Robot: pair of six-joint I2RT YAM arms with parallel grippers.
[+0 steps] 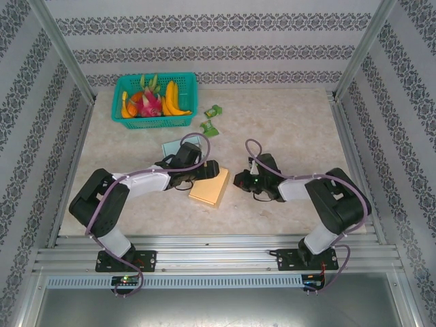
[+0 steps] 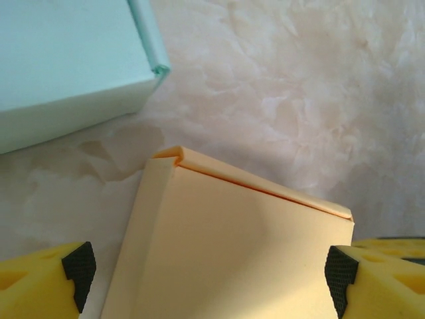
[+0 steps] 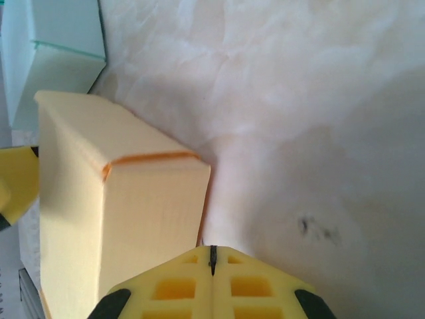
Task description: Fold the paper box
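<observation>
On the pale marbled counter [image 1: 293, 129] the paper box [image 1: 210, 188] lay at mid-frame. The left tool [image 2: 209, 269] was nearer, spread wide astride it and gripping nothing, while the right tool [image 3: 212, 256] sat just right of it, pressed closed and empty.

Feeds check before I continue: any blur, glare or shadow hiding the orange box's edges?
Top external: even light, no glare, orange box sharp. Left wrist: box's folded edge crisp, faint shadow on the table beside the teal box. Right wrist: softest focus, box faces slightly blurred, broad grey shadow on the table ahead of the right end effector.
</observation>
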